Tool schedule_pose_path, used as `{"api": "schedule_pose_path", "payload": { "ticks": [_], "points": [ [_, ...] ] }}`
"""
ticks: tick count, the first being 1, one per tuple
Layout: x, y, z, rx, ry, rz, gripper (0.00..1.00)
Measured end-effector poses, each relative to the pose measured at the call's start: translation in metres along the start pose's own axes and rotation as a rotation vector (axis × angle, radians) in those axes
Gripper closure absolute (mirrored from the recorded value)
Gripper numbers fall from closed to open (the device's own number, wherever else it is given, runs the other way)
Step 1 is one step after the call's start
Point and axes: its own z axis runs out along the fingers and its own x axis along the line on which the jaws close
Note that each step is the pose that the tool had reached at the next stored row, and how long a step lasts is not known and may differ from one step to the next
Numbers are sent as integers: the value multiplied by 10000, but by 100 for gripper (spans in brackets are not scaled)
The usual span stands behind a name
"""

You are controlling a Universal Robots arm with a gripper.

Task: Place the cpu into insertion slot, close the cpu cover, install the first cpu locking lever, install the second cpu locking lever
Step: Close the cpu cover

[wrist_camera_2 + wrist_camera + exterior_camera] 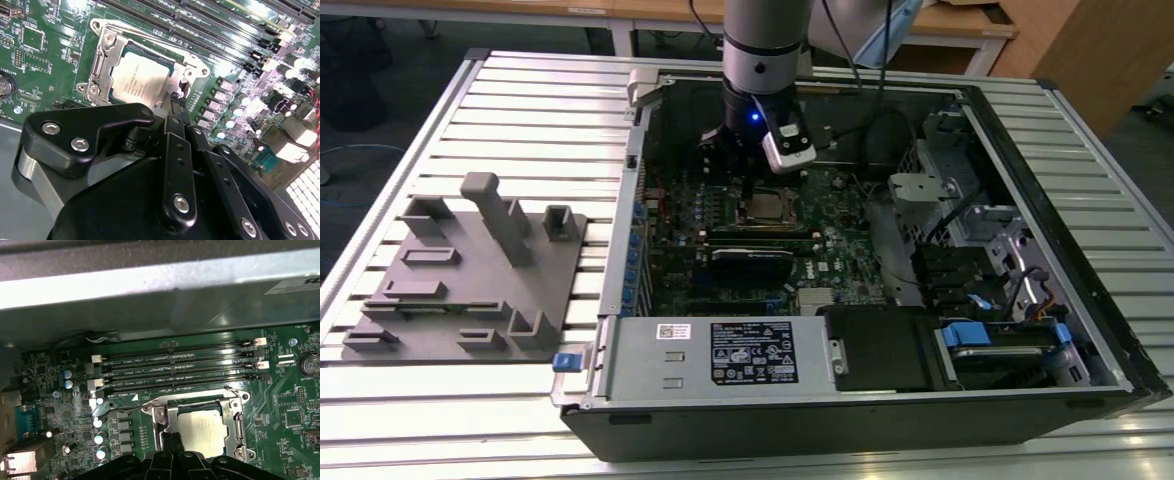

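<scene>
Black tool, jaws closed, at insertion slot containing cpu beneath cpu cover.

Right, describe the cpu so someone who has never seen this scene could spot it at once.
Inside the open computer case, find the green circuit board. Next to long black slots sits a square silvery frame. The cpu is the flat, dull grey metal square in that frame's window, unlike the small dark chips around.
</scene>
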Motion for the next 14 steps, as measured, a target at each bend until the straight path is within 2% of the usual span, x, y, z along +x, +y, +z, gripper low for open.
{"api": "schedule_pose_path", "payload": {
  "ticks": [1,2,14],
  "points": [
    [0,0,4,-2,-39,0,90],
    [0,0,5,-3,-48,-1,90],
    [0,0,47,-9,-74,-2,90]
  ]
}}
